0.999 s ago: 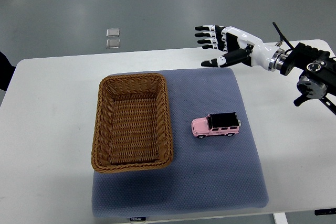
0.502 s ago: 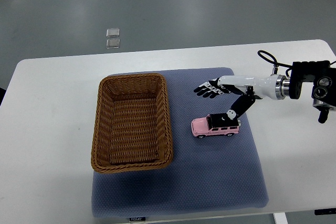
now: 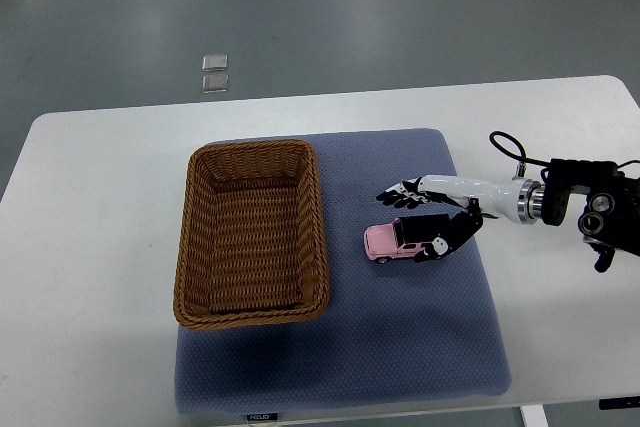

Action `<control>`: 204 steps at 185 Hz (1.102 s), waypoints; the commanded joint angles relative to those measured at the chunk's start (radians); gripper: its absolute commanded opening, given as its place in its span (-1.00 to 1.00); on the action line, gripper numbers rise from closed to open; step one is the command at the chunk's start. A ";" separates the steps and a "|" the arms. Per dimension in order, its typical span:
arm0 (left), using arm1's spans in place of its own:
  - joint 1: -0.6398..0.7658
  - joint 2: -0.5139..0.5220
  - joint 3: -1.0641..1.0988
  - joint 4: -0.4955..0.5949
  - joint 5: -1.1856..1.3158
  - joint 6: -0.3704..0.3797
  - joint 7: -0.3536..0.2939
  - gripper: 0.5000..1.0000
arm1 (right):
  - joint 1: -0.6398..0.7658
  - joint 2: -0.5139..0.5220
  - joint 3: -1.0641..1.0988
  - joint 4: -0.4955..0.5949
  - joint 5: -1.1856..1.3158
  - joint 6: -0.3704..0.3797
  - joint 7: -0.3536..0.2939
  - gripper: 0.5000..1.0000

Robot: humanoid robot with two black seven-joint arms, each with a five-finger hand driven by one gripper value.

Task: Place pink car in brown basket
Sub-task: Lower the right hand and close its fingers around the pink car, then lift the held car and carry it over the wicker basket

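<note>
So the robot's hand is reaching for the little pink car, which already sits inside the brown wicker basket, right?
Not quite. The top view shows the pink toy car on the blue-grey mat, right of the brown wicker basket, which holds nothing. The right hand is indeed at the car.

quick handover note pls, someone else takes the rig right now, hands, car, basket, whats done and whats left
Right hand: down over the rear of the pink car, thumb on the near side, fingers on the far side; a firm grip cannot be confirmed.
Left hand: out of view.
Pink car: on the blue mat, right of the brown basket, not lifted.
Brown basket: empty.
Done: reach to the car.
Left: secure the grasp, lift, carry left, release in the basket.
</note>
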 commanded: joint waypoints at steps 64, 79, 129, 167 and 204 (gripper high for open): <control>0.000 0.000 0.000 0.000 0.000 0.001 0.000 1.00 | -0.055 0.032 -0.002 -0.017 -0.056 -0.077 0.015 0.42; 0.000 0.000 -0.002 0.001 0.000 0.001 0.000 1.00 | -0.055 0.040 -0.002 -0.020 -0.059 -0.084 0.021 0.06; 0.000 0.000 -0.002 0.001 0.000 0.003 0.000 1.00 | -0.049 0.034 -0.011 -0.027 -0.096 -0.101 0.046 -1.00; 0.000 0.000 -0.002 0.001 0.000 0.005 0.000 1.00 | 0.011 -0.023 -0.002 -0.023 -0.080 -0.100 0.054 -1.00; 0.000 0.000 0.000 0.000 0.000 0.003 0.000 1.00 | 0.086 -0.084 0.003 0.019 -0.054 -0.081 0.087 -1.00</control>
